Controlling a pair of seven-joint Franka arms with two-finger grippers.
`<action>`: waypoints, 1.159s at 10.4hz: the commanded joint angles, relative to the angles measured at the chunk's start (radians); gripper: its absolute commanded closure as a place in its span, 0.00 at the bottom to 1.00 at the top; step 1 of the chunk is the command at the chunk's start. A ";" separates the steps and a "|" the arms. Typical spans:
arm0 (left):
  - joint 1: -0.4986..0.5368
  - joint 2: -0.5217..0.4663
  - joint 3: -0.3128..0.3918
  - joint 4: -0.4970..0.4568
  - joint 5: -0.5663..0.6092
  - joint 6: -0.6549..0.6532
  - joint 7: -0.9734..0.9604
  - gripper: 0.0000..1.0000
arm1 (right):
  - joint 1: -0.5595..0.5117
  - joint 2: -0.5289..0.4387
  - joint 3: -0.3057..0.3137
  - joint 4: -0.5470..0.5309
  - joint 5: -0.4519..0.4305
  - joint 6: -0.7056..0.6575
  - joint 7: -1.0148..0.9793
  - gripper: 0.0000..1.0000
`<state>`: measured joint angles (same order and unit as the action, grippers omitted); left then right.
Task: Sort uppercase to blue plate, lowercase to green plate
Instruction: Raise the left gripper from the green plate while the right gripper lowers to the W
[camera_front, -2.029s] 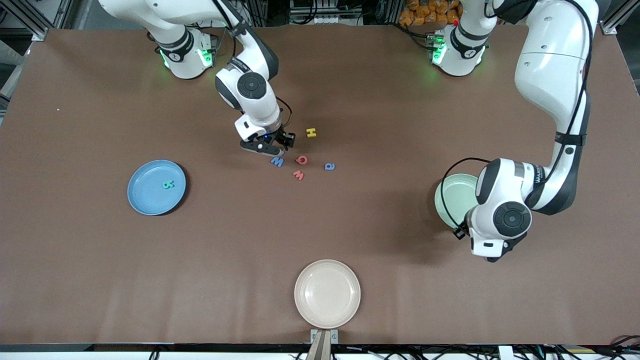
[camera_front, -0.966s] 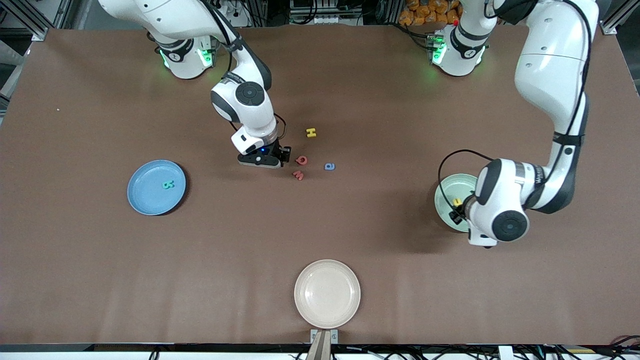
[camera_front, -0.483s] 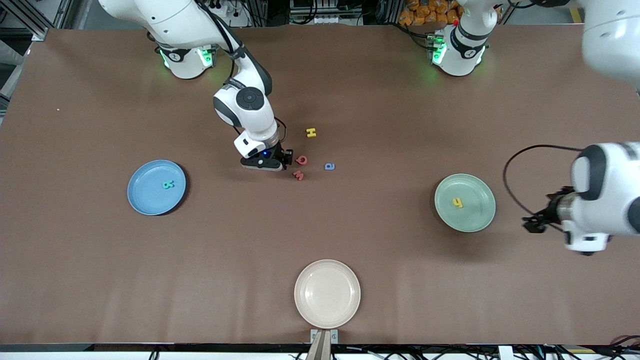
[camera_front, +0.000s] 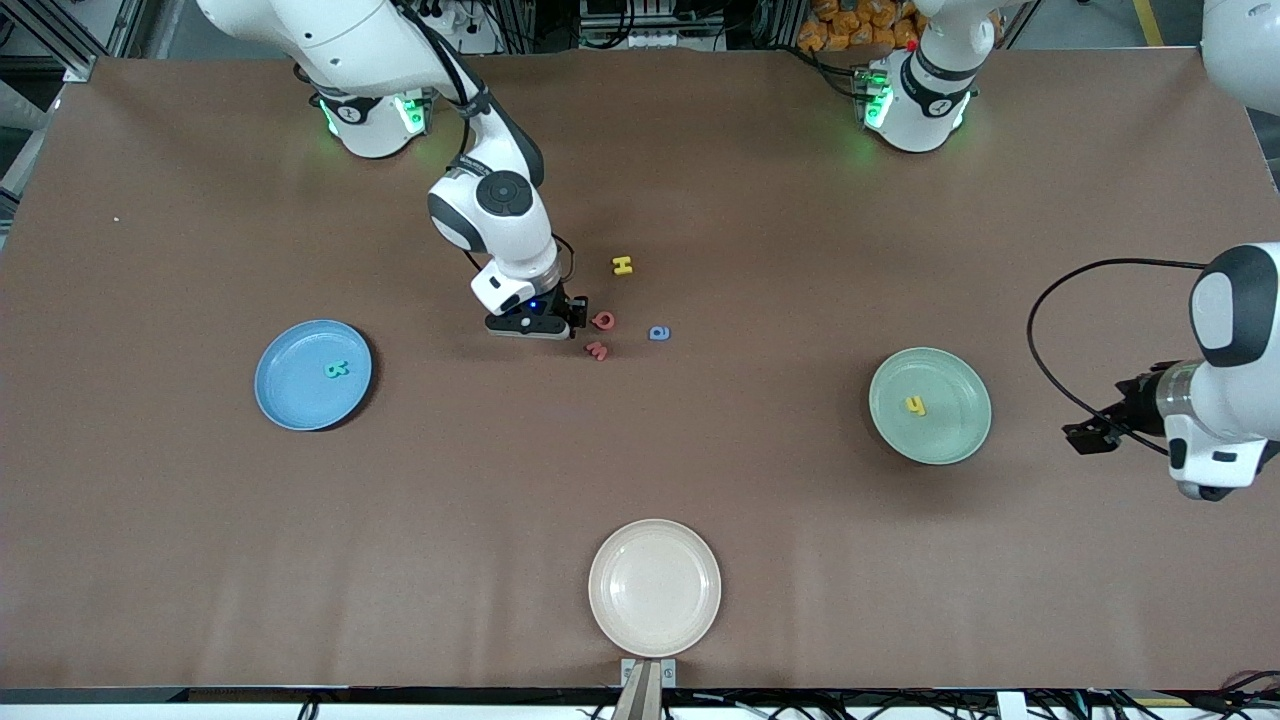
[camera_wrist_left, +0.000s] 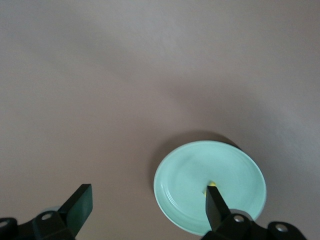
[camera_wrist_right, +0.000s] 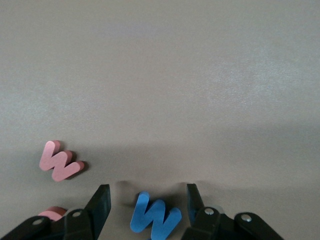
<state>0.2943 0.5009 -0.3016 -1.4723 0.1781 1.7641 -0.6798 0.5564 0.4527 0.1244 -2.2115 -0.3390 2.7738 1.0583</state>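
- You can read the loose letters: a yellow H (camera_front: 622, 265), a red Q (camera_front: 603, 320), a red w (camera_front: 596, 350) and a blue a (camera_front: 658, 333).
- The blue plate (camera_front: 290, 395) holds the teal R (camera_front: 336, 370); the green plate (camera_front: 950, 430) holds the yellow h (camera_front: 915, 405); the cream plate (camera_front: 654, 588) holds nothing.
- Your right gripper (camera_wrist_right: 146, 202) is down at the table, jaws apart and not closed, with the blue W (camera_wrist_right: 155, 218) lying between them; the red w sits just beside the jaws.
- Your left gripper (camera_wrist_left: 147, 202) hangs with jaws wide open and nothing in them, off the green plate toward the left arm's end of the table.
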 joint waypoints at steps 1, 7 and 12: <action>0.049 -0.124 -0.039 -0.159 0.009 0.043 0.006 0.00 | 0.013 -0.011 -0.012 -0.007 -0.047 0.001 0.031 0.30; -0.103 -0.386 0.123 -0.414 -0.081 0.236 0.301 0.00 | 0.017 -0.032 -0.012 -0.031 -0.090 0.010 0.034 0.32; -0.271 -0.538 0.257 -0.436 -0.167 0.255 0.505 0.00 | 0.017 -0.045 -0.014 -0.075 -0.139 0.087 0.042 0.33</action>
<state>0.0314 0.0133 -0.0655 -1.8666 0.0358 1.9888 -0.2254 0.5661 0.4397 0.1227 -2.2328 -0.4187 2.8092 1.0604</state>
